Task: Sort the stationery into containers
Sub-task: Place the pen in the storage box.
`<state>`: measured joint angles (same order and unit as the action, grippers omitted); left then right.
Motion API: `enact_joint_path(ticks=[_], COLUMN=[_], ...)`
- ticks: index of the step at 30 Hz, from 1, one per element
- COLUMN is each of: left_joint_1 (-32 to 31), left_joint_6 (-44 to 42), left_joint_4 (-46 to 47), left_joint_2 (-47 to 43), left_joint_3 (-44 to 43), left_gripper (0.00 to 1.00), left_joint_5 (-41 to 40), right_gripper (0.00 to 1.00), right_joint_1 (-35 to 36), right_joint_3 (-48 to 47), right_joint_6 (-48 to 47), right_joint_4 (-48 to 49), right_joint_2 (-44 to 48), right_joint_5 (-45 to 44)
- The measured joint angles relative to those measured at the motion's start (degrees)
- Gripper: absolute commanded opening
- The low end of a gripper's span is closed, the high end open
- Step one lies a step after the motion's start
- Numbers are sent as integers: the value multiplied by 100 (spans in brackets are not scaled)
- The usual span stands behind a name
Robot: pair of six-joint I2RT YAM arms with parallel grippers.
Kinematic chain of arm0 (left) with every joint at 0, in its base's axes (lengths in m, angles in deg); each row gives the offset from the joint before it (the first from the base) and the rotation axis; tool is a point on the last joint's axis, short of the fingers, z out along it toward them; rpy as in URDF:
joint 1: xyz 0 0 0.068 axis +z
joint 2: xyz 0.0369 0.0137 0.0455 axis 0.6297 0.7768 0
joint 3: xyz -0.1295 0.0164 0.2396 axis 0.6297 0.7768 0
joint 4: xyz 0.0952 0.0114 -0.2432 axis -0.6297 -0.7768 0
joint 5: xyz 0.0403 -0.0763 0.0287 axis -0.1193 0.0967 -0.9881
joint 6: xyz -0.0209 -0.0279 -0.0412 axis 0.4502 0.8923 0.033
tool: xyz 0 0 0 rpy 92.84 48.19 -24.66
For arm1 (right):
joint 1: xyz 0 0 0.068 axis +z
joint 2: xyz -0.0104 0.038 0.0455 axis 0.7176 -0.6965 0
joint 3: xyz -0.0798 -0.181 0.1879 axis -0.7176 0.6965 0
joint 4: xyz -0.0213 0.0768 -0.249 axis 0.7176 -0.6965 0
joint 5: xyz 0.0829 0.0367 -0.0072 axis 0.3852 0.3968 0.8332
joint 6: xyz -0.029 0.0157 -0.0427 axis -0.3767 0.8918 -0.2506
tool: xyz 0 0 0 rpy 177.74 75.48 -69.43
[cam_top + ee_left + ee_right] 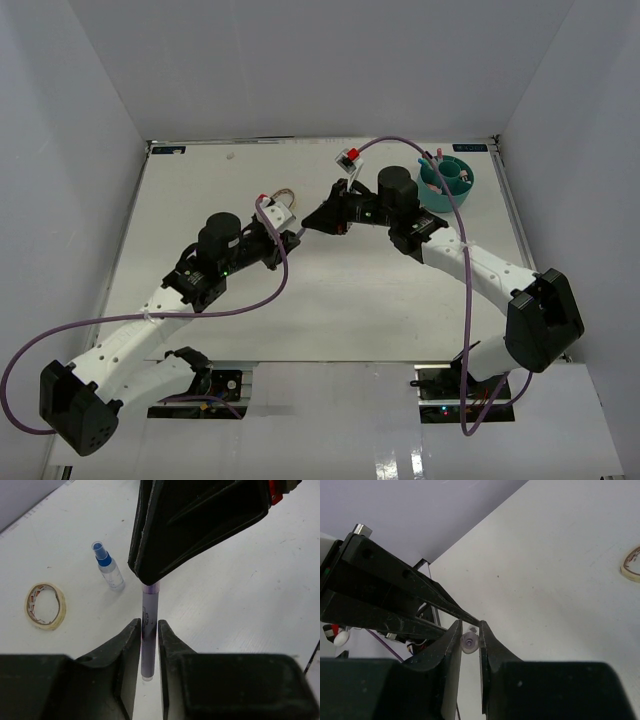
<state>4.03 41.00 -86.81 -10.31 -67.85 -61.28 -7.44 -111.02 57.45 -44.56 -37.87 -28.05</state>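
Observation:
A thin purple pen is held in the air between both grippers above the middle of the table. My left gripper is opening around its lower part. My right gripper is shut on its other end, and its black fingers reach down from the top of the left wrist view. In the top view the two grippers meet tip to tip, left and right. The teal organiser stands at the far right with pens in it. A blue-capped bottle and a tan loop lie on the table.
A small white and red mount sits on my right arm, left of the organiser. The tan loop also shows at the right edge of the right wrist view. White walls enclose the table on three sides. Purple cables trail from both arms.

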Motion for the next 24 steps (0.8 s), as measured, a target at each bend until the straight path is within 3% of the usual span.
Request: enact_joint_path(ticks=[1, 2, 4, 5, 6, 11, 17, 24], left_joint_1=[0, 0, 0, 0, 0, 0, 96, 872], left_joint_6=[15, 55, 87, 109, 153, 470, 1130, 1947], left_joint_4=[0, 4, 7, 13, 24, 39, -131, -485], left_joint_2=[0, 0, 4, 9, 20, 153, 647, 1075], left_joint_3=[0, -2, 0, 0, 0, -2, -192, -428], left_gripper=[39, 56, 76, 92, 97, 98, 98, 98], left_joint_5=[-28, -68, -151, -221, -295, -855, -1646, -2046], right_gripper=[8, 8, 8, 8, 8, 8, 8, 8], right_joint_1=[2, 2, 0, -13, -26, -415, -1366, -2350], right_joint_3=[0, 0, 2, 2, 13, 280, 487, 662], right_joint_6=[-13, -31, -87, -125, -168, -470, -960, -1373], right_joint_4=[2, 0, -11, -28, -52, -391, -693, -407], right_joint_2=[0, 0, 7, 22, 52, 601, 1386, 1292], right_joint_5=[-15, -42, -153, -243, -354, -1193, -2981, -4704])
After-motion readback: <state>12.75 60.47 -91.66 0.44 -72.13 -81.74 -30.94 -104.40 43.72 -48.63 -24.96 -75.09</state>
